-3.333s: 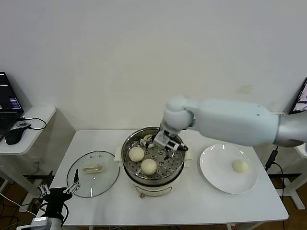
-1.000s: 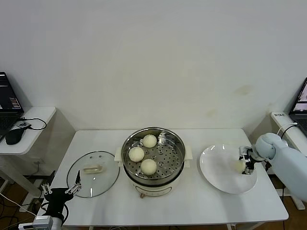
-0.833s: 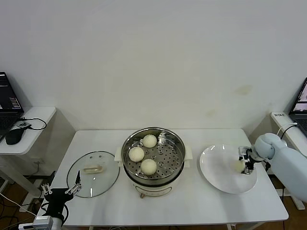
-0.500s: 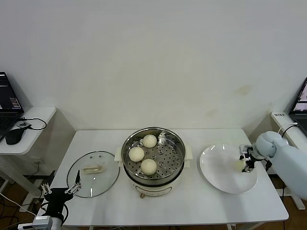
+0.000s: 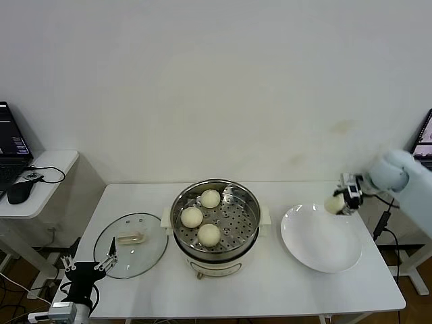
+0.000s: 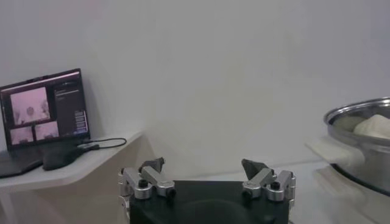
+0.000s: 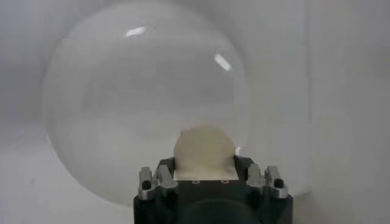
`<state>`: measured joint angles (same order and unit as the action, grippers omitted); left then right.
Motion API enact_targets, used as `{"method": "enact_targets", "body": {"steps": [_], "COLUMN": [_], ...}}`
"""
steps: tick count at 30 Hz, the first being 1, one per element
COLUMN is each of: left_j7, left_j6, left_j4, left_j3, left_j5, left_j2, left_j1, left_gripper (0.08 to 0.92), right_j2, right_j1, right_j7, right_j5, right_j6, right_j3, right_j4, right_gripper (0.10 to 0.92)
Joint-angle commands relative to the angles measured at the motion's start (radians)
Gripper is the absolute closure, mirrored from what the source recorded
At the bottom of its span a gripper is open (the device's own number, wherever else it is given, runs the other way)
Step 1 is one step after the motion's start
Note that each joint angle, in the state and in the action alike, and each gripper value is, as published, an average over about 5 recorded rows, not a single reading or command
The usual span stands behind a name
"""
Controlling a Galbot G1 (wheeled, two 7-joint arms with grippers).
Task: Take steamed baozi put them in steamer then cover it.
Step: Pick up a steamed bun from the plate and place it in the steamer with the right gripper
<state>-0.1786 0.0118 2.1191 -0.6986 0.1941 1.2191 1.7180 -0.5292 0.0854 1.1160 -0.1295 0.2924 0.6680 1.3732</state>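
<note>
While three baozi (image 5: 201,216) steam, one (gripped) aloft (image 5: 334,203)

The white tabletop (image 5: 283,290) carries three items: the cover (image 5: 131,235) on the left, the steamer (image 5: 216,227) centrally, and a white plate (image 5: 320,238) on the right.

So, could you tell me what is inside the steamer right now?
Three steamed baozi sit on the perforated tray of the steamer. The cover lies beside it on the table. Whatever is beneath the tray is hidden.
</note>
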Motion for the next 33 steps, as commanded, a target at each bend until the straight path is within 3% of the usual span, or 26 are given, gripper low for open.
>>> {"method": "enact_targets", "body": {"steps": [1,14,33], "left_j7": [0.000,-0.002,-0.002], "left_j6": [-0.001,-0.002,-0.006], "left_j4": [0.000,-0.002,-0.016], "left_j3": [0.005,0.000,-0.029], "left_j5": [-0.001,0.002,0.016], "left_j2": [-0.004,0.002,0.008], "left_j1": [0.000,-0.004,-0.013], "left_gripper": [0.177,0.177,0.177], "right_j2": [-0.026,-0.358,-0.553], "right_j1": [0.477,0.501,0.279], "right_j7": [-0.070,-0.279,-0.368], "right_j5": [0.366,0.658,0.553], "right_j6": [0.172,0.397,0.433], "right_j3": [0.362,0.496,0.488], "right_j4": [0.217,0.258,0.034], "right_gripper": [0.403,0.395,0.389]}}
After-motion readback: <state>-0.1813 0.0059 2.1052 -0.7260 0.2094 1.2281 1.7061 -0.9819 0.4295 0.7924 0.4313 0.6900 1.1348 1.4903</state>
